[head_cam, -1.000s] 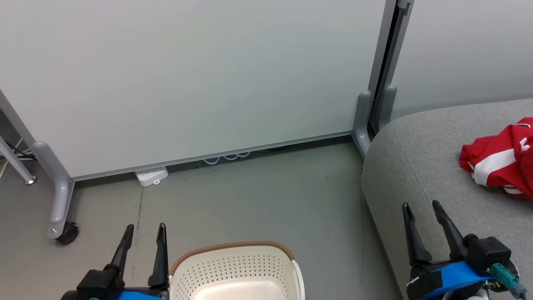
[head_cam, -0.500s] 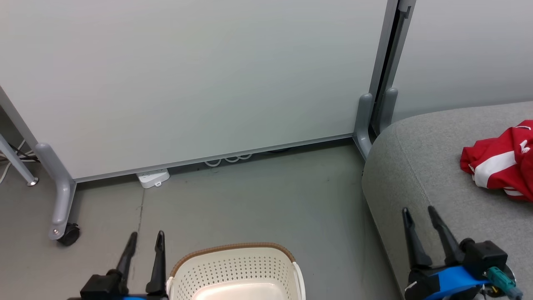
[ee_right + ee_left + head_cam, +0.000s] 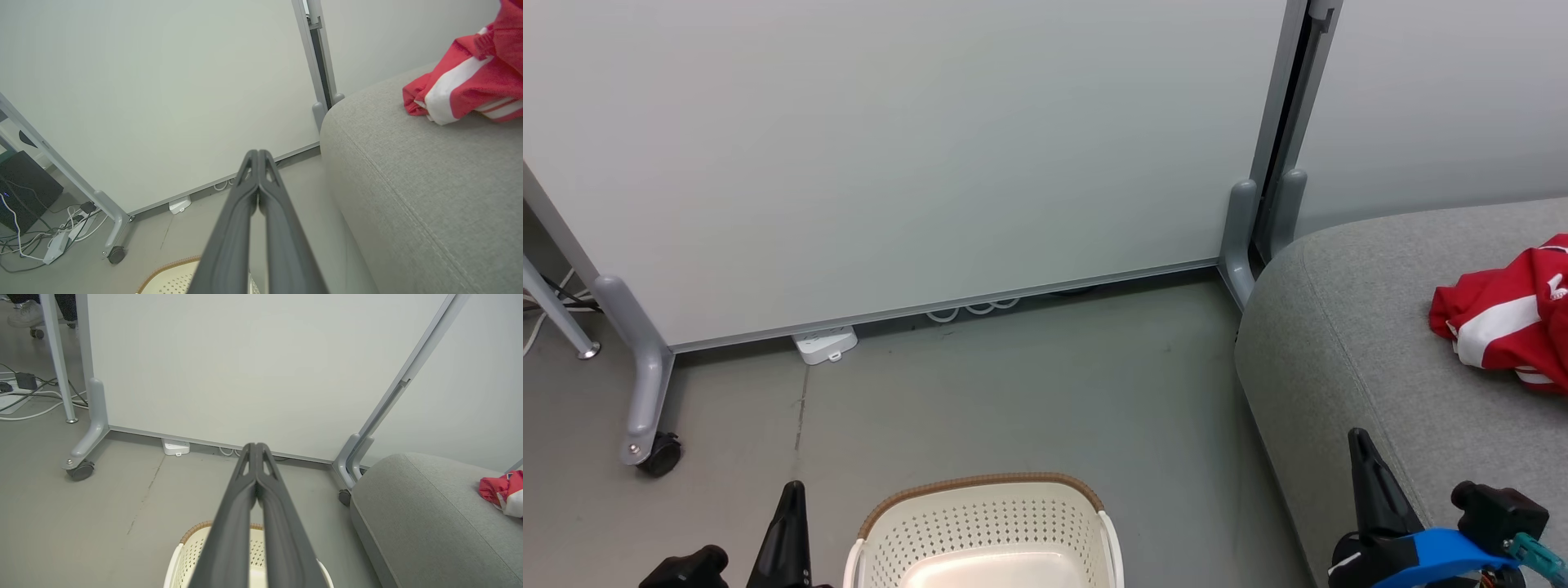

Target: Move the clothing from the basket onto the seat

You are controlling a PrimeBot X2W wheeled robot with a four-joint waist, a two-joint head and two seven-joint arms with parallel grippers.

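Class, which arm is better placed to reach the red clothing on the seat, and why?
Likely right: the right gripper is by the seat, nearer the clothing; the left gripper is beyond the basket.

No readable text, labels, numbers, signs; white marking (image 3: pixel 1556 286) on clothing (image 3: pixel 1503 322) illegible.

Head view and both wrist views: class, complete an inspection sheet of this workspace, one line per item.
Surface: grey floor, smooth, with one thin crack.
Job's things: clothing, red and white, bunched on the seat; basket on the floor, its visible part holding no clothing.
Clutter: nothing seen.
Grippers: left gripper shut, empty, beside the basket; right gripper shut, empty, near the seat's edge.
Cables: white power strip and cable loops at the partition's foot; a cable tangle beyond its left end.
Surroundings: pale partition on castors; a person's shoe behind it.
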